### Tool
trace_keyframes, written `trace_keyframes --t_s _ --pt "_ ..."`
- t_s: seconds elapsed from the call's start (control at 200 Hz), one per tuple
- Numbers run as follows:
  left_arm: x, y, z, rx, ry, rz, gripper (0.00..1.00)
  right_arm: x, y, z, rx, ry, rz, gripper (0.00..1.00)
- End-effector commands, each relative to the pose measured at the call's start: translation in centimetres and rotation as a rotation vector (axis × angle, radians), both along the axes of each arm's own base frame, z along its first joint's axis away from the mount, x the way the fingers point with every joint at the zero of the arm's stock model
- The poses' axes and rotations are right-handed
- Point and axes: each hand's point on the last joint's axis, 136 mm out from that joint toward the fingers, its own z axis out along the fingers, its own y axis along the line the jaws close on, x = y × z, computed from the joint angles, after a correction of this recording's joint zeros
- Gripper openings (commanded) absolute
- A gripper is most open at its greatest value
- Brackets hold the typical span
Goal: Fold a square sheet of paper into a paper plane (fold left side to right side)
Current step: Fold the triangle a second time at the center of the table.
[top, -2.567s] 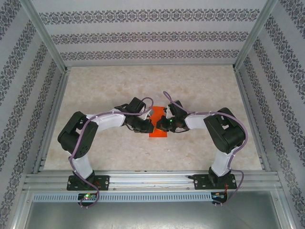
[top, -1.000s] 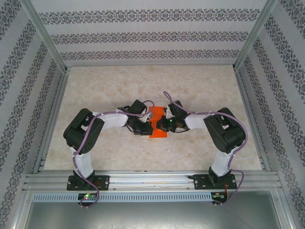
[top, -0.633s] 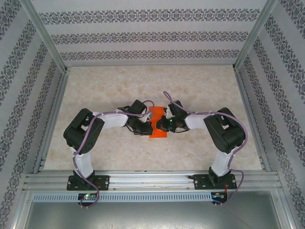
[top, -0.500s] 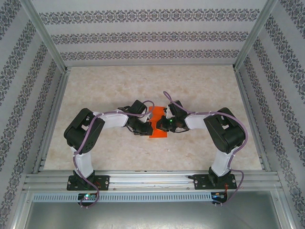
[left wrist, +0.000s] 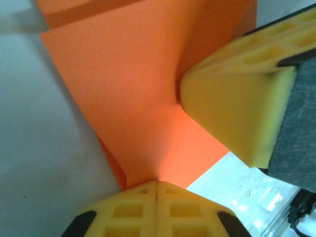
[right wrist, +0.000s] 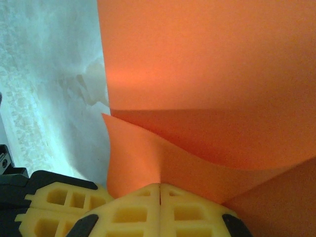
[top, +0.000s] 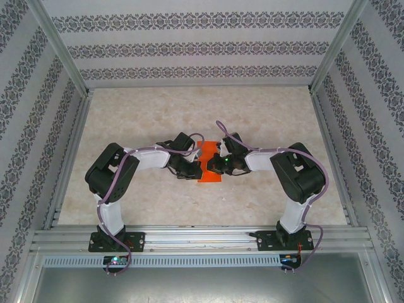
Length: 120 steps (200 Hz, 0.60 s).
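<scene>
The square sheet of paper (top: 212, 177) is bright orange-red and lies folded into a narrow strip at the table's middle, between both grippers. My left gripper (top: 197, 167) is shut on its left edge. In the left wrist view the yellow fingertips (left wrist: 157, 183) pinch a raised flap of the sheet (left wrist: 133, 84), with a yellow finger (left wrist: 232, 108) of the right gripper close by. My right gripper (top: 214, 165) is shut on the sheet's right side. Its fingertips (right wrist: 159, 186) clamp a curled layer (right wrist: 148, 158) above a flat layer (right wrist: 207, 54).
The marbled tabletop (top: 145, 113) has free room all round the paper. Patterned walls (top: 202, 47) close in the back and sides. An aluminium rail (top: 202, 238) runs along the near edge by the arm bases.
Since the earliest frame the left arm's elbow has swung inward a little. Over the last second both arms and the paper hold nearly still.
</scene>
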Motion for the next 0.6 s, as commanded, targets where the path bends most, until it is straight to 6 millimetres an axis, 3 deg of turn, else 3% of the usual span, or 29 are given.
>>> trace_keyframes --t_s 0.0,0.29,0.595 --pt "-1.2 1.7 -2.6 0.098 0.069 0.020 0.06 -0.3 0.4 1.2 0.019 -0.050 0.040 0.00" --pt "-1.3 1.7 -2.6 0.103 0.072 0.021 0.05 -0.7 1.0 0.0 0.003 -0.042 0.054 0.00" --pt "-1.6 2.5 -3.1 0.152 0.100 0.036 0.03 -1.0 -1.1 -2.3 -0.108 -0.033 0.047 0.00"
